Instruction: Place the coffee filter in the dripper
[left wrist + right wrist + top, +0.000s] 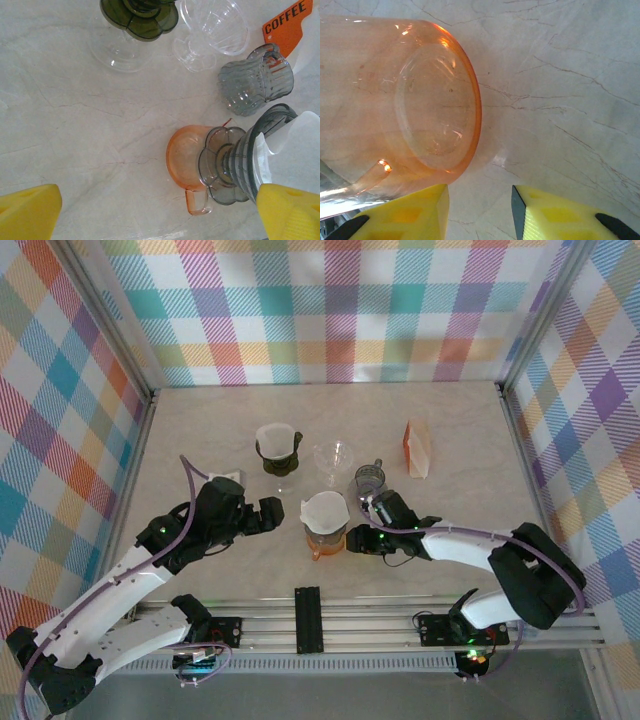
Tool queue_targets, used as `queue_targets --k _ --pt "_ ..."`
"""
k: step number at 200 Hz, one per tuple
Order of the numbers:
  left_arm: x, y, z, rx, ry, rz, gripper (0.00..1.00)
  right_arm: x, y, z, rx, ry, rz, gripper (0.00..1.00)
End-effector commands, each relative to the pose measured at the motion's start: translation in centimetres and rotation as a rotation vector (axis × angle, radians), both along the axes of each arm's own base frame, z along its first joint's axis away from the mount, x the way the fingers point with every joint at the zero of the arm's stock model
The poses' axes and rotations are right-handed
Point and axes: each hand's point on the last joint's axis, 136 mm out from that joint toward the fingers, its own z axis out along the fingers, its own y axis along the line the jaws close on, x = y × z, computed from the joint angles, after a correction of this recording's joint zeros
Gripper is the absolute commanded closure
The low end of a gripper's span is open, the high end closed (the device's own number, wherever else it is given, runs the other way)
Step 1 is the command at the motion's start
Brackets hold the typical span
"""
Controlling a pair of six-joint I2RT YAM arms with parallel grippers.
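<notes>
Top external view: the coffee filter [325, 508] is seen seated in a grey dripper [234, 165] that stands on an orange cup [322, 546], near the table's front edge and between the two grippers. The left gripper [272, 516] is held just left of the cup, apart from it, jaws spread wide and empty. The right gripper [361, 521] is set close against the cup's right side. In the right wrist view its yellow fingers [415, 210] are parted with only bare marble between them, so nothing is grasped; contact with the cup cannot be told. Behind the cup, a green dripper [277, 446], a clear dripper [333, 456], a grey glass cup and a filter packet [417, 448] are lined across the middle. Bare table [200, 420] is left along the back wall and the left edge.
</notes>
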Motion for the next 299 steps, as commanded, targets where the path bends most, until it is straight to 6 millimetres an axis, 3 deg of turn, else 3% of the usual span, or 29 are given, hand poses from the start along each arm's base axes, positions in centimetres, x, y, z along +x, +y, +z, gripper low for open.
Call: queue_targets --k 1,134,192,255,299 --pt "-0.1 0.8 -0.3 0.01 0.0 0.024 0.0 0.7 1.0 0.8 0.047 -0.008 0.002 0.6" --pt "-0.5 2.3 1.2 0.01 -0.048 0.068 0.0 2.8 5.7 1.4 0.074 -0.027 0.024 0.63" --pt "-0.9 3.6 3.2 -0.009 -0.109 0.106 0.0 4.5 9.9 1.8 0.09 -0.046 0.044 0.64" --pt "-1.3 3.9 3.6 -0.013 -0.115 0.105 0.0 6.3 15.1 1.7 0.112 -0.043 0.084 0.65" --pt "-1.1 3.5 4.2 -0.031 -0.129 0.095 0.0 6.9 16.9 1.6 0.106 -0.038 0.097 0.64"
